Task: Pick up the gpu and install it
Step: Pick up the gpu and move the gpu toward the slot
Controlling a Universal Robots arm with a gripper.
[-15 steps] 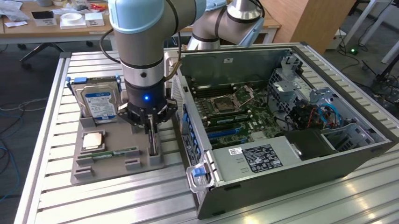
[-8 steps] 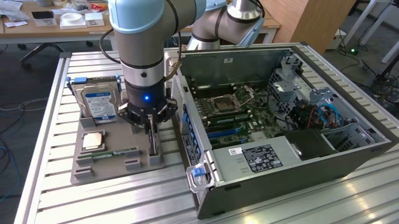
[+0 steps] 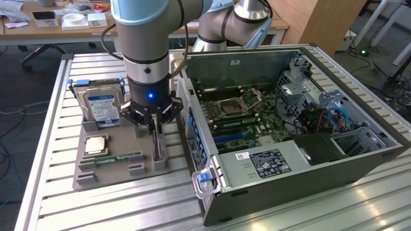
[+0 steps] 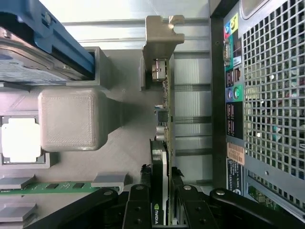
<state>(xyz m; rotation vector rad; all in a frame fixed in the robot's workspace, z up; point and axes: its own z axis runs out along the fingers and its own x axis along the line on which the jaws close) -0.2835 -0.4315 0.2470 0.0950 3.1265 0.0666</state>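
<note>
The gpu (image 3: 157,145) is a thin dark card standing on edge in the grey holder tray (image 3: 90,177), between the hard drive and the open computer case (image 3: 308,166). In the wrist view I see the gpu (image 4: 164,119) edge-on, its silvery end bracket (image 4: 159,43) at the far end. My gripper (image 3: 156,126) reaches straight down onto it. In the wrist view the gripper (image 4: 159,207) has its black fingers (image 4: 138,210) pressed against both faces of the card, shut on it. The card's lower edge still rests in the tray.
A silver hard drive (image 3: 103,108) with a blue-white label stands at the tray's back. A processor chip (image 3: 95,144) lies flat and a green memory stick (image 3: 122,158) stands on edge in the tray. The case's motherboard (image 3: 237,115) faces up; its rear panel (image 4: 267,95) is close beside the card.
</note>
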